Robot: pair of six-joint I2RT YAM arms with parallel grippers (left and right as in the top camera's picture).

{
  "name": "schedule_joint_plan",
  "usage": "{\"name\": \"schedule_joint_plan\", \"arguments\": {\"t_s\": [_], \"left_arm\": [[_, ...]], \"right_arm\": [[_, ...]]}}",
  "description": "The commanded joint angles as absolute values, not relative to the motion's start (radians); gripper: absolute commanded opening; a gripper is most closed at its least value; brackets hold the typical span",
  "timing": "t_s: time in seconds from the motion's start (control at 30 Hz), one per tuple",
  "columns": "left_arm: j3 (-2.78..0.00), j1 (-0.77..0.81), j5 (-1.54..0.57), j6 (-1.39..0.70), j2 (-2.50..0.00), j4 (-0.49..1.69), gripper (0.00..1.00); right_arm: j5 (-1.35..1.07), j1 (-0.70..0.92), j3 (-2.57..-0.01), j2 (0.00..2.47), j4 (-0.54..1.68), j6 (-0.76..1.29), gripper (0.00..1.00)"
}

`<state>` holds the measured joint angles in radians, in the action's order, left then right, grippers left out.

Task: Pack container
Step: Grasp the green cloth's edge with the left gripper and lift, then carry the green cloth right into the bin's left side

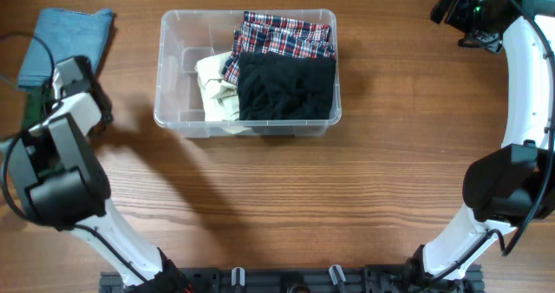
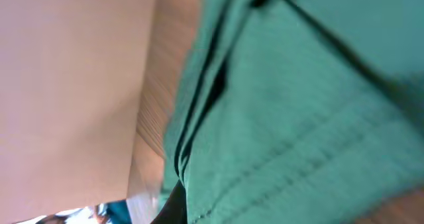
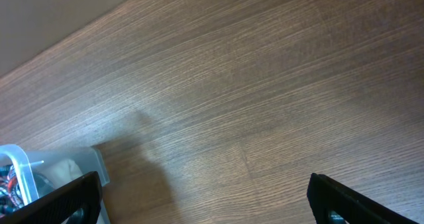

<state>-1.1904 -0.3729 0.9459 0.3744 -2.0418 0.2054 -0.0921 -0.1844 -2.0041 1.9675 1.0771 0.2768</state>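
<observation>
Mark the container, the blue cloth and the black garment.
container (image 1: 159, 68): overhead view, left rim.
blue cloth (image 1: 74, 33): overhead view, middle of the fabric.
black garment (image 1: 286, 89): overhead view, centre of the fabric.

A wooden table (image 1: 286, 198) fills the overhead view from edge to edge. Its top is a medium brown with fine grain running left to right. The light is soft and even, coming from above, and a blurred shadow (image 1: 186, 167) lies towards the table's left side. In the right wrist view the same grain runs up to the table's far edge. Beyond that edge is a plain grey-brown surface (image 3: 46, 18); whether it is wall or floor cannot be told. The left wrist view shows a narrow strip of tabletop beside a flat, pale pinkish-beige surface (image 2: 66, 85), out of focus.
</observation>
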Motion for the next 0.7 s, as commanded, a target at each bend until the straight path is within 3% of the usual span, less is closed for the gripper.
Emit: {"name": "schedule_joint_plan", "arguments": {"t_s": [0.0, 0.4, 0.67], "left_arm": [[-1.205, -0.314, 0.992, 0.271, -1.882, 0.218, 0.04], [-1.205, -0.105, 0.977, 0.217, -1.657, 0.275, 0.04], [-1.205, 0.093, 0.871, 0.068, -1.529, 0.378, 0.04]], "right_arm": [[-0.083, -0.181, -2.001, 1.973, 1.074, 0.291, 1.00], [-0.083, -0.181, -2.001, 1.973, 1.074, 0.291, 1.00], [-0.083, -0.181, -2.001, 1.973, 1.074, 0.291, 1.00]]}}
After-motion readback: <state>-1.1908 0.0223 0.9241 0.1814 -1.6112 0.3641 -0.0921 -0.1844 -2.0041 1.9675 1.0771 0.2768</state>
